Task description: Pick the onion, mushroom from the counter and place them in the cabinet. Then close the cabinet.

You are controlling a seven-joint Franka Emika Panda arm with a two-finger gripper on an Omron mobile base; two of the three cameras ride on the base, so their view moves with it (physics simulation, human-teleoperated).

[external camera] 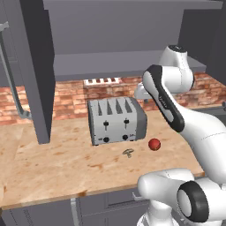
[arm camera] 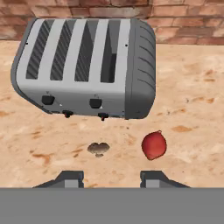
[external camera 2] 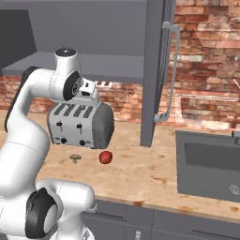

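Left base view: the small shiny red round onion (external camera: pixel 154 144) lies on the tan wood table (external camera: pixel 53 167), just right of the grey metal toaster (external camera: pixel 116 120); the tiny brown-grey mushroom (external camera: pixel 128 152) lies in front of the toaster, left of the onion. Right base view: the big dark grey cabinet (external camera 2: pixel 157 70) hangs above the toaster with its door open. Hand view: the gripper (arm camera: pixel 111 178) hangs above the table, in front of the toaster, holding nothing; its tips stand wide apart.

I see my kitchen in soft, even light, without strong glare. The pictures are sharp, rendered, with no blur or bending at the edges. Under the toaster (arm camera: pixel 87 65) lies a faint shadow on the counter (arm camera: pixel 192 87). The onion (arm camera: pixel 154 145) has a small shine. The cabinet (external camera: pixel 123 35) interior is dimmer.
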